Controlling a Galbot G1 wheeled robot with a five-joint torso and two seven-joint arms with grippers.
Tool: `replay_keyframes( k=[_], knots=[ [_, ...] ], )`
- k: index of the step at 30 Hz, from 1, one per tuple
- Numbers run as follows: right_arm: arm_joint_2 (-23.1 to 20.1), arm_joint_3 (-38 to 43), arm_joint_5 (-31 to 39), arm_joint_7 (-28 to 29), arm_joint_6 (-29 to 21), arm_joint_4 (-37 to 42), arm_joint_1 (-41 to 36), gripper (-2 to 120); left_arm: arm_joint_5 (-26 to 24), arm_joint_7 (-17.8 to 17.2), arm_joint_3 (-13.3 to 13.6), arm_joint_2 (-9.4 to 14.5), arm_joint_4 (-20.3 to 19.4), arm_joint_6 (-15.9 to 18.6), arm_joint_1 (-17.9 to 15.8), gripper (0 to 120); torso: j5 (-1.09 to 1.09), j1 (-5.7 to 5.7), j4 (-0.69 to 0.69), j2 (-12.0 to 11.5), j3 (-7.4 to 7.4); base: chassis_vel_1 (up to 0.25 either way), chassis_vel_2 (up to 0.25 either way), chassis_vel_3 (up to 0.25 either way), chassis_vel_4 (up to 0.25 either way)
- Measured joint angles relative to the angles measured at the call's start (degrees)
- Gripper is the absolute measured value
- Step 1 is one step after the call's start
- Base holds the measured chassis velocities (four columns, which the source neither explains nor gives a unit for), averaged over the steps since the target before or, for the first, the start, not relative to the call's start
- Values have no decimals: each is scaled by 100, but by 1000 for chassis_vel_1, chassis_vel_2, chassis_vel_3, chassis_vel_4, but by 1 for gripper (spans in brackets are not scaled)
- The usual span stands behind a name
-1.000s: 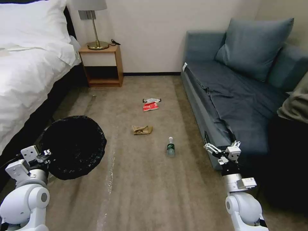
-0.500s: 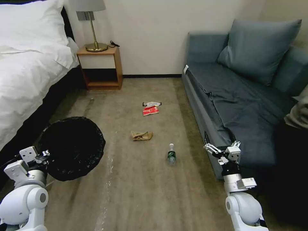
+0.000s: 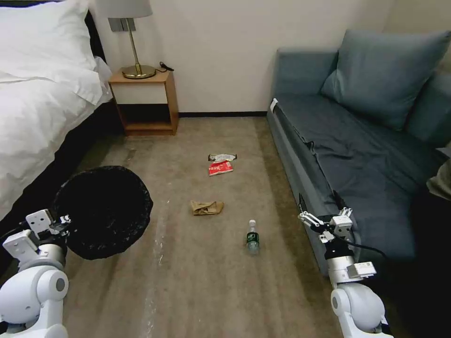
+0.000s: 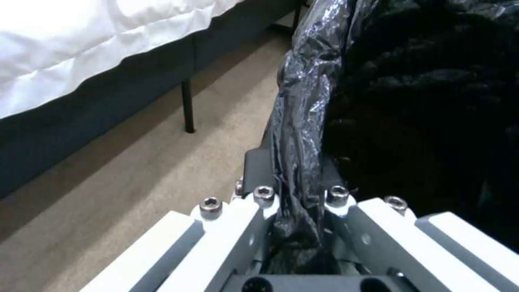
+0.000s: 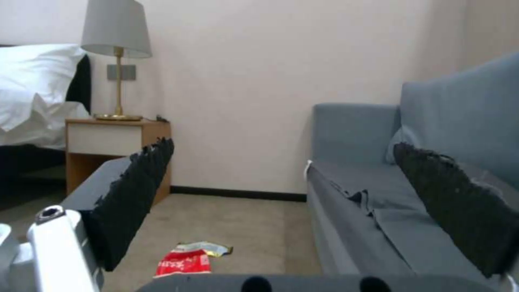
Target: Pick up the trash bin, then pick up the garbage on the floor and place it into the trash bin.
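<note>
We hold the bin (image 3: 102,212) in our left gripper (image 3: 60,224), low on our left beside the bed (image 3: 33,117); the fingers are pinched on the rim where the black bag (image 4: 411,101) folds over it, and the bin hangs tilted with its dark mouth facing us. In the left wrist view the crinkled plastic runs straight down between the two closed fingers (image 4: 259,170), with the carpet (image 3: 206,281) and the bed's dark base beyond. Our right gripper (image 3: 314,224) hangs at our right, against the front edge of the sofa (image 3: 357,155), its fingers (image 5: 135,190) spread wide apart with nothing between them. The garbage lies on the carpet between bed and sofa, well apart from both grippers. Nearest us is the bottle (image 3: 252,237), on its side with the white cap pointing away. Beyond it and a little left sits the paper bag (image 3: 206,207). Farther still lies the red packet (image 3: 220,168), with the wrapper (image 3: 222,157) just behind it, the two touching or nearly so. The nightstand (image 3: 144,101) with the lamp (image 3: 128,33) stands against the far wall.
</note>
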Motion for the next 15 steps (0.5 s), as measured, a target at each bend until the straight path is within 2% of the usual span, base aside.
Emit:
replay_keyframes(
  k=[15],
  knots=[
    [16,4,-47,-16,28,-3,-40,100,-30,34,-72,17,6,0,-7,1,0,0,0,1,0,-96,98,91,-90]
  ],
)
